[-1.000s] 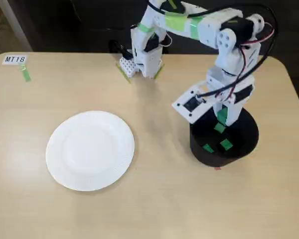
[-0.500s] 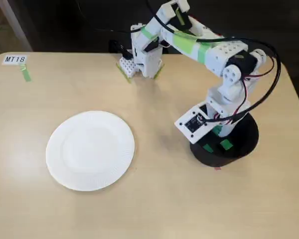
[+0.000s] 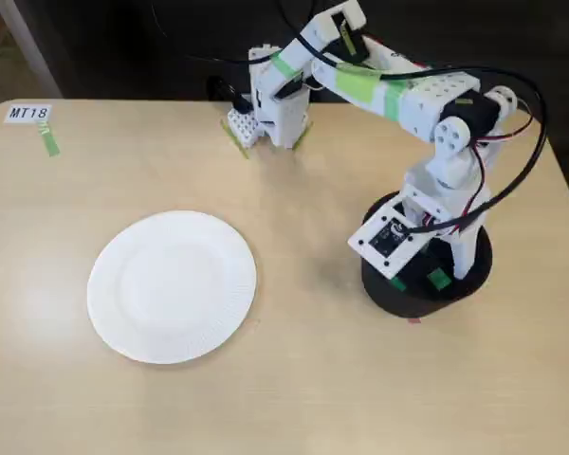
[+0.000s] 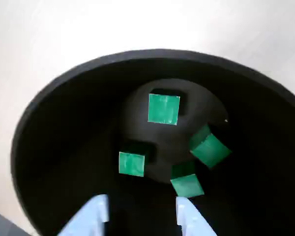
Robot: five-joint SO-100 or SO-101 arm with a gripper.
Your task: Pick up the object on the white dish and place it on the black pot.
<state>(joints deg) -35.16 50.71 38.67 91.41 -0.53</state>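
Note:
The white dish [image 3: 171, 284] lies on the table's left half in the fixed view, with nothing on it. The black pot [image 3: 389, 289] stands at the right, partly covered by the arm. In the wrist view I look straight down into the pot [image 4: 54, 147]. Several small green cubes lie on its bottom, among them one at the top [image 4: 163, 109], one at the left [image 4: 131, 163] and one at the right [image 4: 210, 150]. Two cubes also show in the fixed view [image 3: 437, 279]. My gripper [image 4: 142, 214] reaches down into the pot, open and empty.
The arm's base [image 3: 280, 104] stands at the table's back edge, with cables arching over to the wrist. A white "MT18" label [image 3: 28, 113] and a strip of green tape [image 3: 49, 143] sit at the back left corner.

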